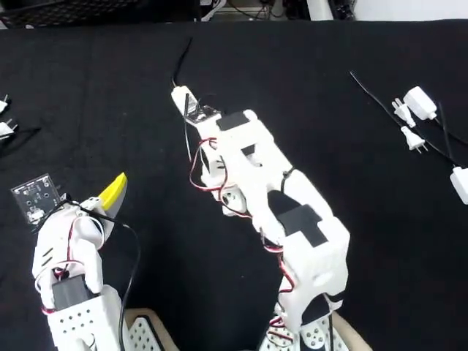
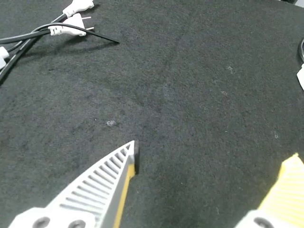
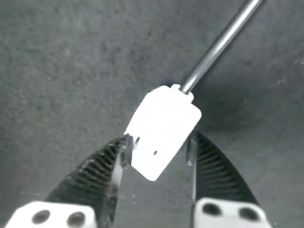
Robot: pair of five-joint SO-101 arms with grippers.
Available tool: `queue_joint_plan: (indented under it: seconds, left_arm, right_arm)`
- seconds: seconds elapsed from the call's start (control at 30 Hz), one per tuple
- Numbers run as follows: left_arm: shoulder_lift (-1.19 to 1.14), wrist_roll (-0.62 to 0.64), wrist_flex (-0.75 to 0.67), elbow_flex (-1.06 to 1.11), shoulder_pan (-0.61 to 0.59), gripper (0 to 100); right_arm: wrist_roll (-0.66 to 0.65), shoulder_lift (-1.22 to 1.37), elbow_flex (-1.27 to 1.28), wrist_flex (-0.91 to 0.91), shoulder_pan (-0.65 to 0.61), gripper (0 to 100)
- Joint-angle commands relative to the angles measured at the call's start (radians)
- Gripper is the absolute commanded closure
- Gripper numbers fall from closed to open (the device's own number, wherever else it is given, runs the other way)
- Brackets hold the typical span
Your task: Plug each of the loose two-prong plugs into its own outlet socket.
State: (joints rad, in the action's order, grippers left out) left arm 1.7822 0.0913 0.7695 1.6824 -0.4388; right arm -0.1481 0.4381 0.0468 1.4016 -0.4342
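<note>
Between the fingers of the right gripper (image 3: 158, 140), a flat white plastic block (image 3: 164, 121) on a black cord (image 3: 218, 45) lies. The left gripper (image 2: 214, 149) is spread wide. Far off, white two-prong plugs (image 1: 413, 139) lie loose, none plugged in.

Overhead looks down; wrist cameras hug table (image 1: 329, 110).

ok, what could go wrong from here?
1. The white connector sits skewed between the fingers of the right gripper, not yet gripped; it may twist or slip.
2. Its cable leads away from the gripper and could drag it off line.
3. The loose plugs lie among bunched cables, which may snag.
</note>
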Motion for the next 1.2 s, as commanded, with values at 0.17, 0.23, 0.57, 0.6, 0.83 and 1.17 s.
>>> queue_joint_plan:
  seconds: [0.17,0.23,0.57,0.6,0.83,1.17]
  left_arm:
    - [0.009,-0.006,-0.014,0.013,0.007,56]
    - [0.009,-0.006,-0.014,0.013,0.007,56]
    - [0.009,-0.006,-0.014,0.013,0.007,56]
    - [0.009,-0.006,-0.014,0.013,0.007,56]
    - [0.009,-0.006,-0.014,0.013,0.007,56]
    - [0.009,-0.006,-0.014,0.013,0.008,56]
  right_arm:
    - [0.006,0.041,-0.021,0.003,-0.166,81.4]
    - [0.038,0.041,-0.021,0.003,-0.209,81.4]
    - [0.044,0.041,-0.021,0.005,-0.275,83.8]
    - [0.043,0.041,-0.021,0.005,-0.273,86.3]
    - [-0.043,0.036,-0.094,0.026,-0.269,98.5]
    - [-0.052,0.039,-0.527,0.170,-0.256,98.5]
